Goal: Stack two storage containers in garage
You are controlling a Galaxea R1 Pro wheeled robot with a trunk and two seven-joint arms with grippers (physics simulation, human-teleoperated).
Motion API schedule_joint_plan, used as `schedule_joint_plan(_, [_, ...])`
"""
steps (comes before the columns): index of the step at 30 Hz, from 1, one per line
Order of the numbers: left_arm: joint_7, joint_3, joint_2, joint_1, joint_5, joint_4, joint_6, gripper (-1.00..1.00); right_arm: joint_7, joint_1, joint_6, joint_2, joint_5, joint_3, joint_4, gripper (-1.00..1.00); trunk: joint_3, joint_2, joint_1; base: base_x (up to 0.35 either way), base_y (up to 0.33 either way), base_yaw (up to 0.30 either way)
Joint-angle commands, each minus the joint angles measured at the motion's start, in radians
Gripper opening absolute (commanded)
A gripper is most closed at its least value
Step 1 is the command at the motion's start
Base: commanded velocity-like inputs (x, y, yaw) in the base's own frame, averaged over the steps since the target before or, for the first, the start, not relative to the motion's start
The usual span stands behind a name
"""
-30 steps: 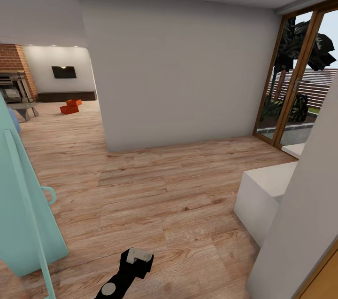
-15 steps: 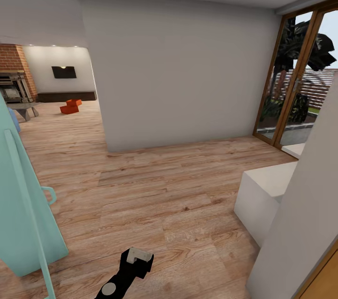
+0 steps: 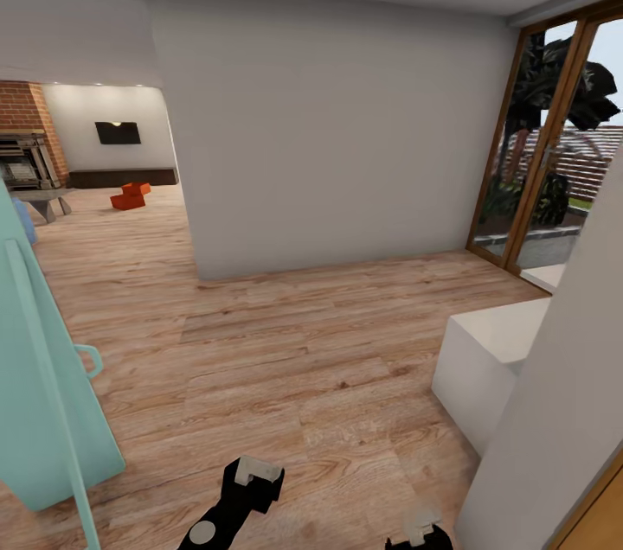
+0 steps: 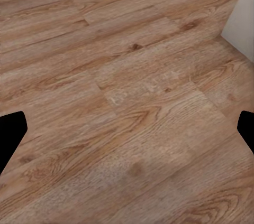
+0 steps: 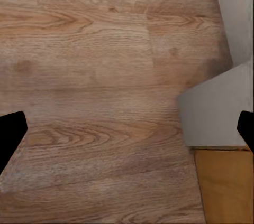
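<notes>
The two storage containers (image 3: 130, 195) are small orange-red shapes far off on the wood-plank floor of the living room, in front of the long dark cabinet (image 3: 121, 177); one sits partly behind the other. My left gripper (image 3: 251, 481) hangs low at the head view's bottom edge, far from them. In the left wrist view it (image 4: 127, 129) is open over bare planks, with black fingertips (image 4: 10, 137) at the frame's sides. My right gripper (image 3: 421, 528) peeks in at the bottom edge. In the right wrist view it (image 5: 127, 129) is open over planks, holding nothing.
A white wall section (image 3: 329, 135) stands ahead, with the opening to the living room on its left. A teal panel (image 3: 43, 377) is close on the left. A low white block (image 3: 484, 360) and a white wall edge crowd the right. Glass doors (image 3: 545, 161) are beyond.
My right gripper has come up into the bottom edge of the head view. The left gripper and the room stay nearly the same.
</notes>
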Motion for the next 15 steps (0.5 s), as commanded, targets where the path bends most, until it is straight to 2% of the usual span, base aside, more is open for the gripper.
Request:
schedule_joint_plan(1, [-0.002,-0.001,0.0,-0.001,0.004,0.001,-0.004,1.0,-0.005,-0.001,0.007,0.001,0.008,0.003,-0.022,1.0,-0.001,-0.001,0.0,0.08,-0.016,0.0])
schedule_joint_plan(5, [-0.001,0.001,0.0,0.002,0.012,0.003,-0.011,1.0,0.005,-0.001,0.006,0.005,0.005,0.005,-0.097,1.0,-0.001,-0.001,0.0,0.051,-0.018,0.0])
schedule_joint_plan(9, [-0.004,0.001,0.002,0.005,0.007,0.01,-0.015,1.0,0.026,-0.001,0.004,0.005,0.0,0.002,-0.115,1.0,-0.001,-0.001,0.0,0.12,-0.006,0.0])
schedule_joint_plan(15, [-0.007,0.0,0.003,0.006,0.01,0.068,-0.017,1.0,0.029,0.002,0.0,0.01,-0.059,0.007,-0.129,1.0,-0.001,-0.001,0.0,0.284,-0.001,0.0])
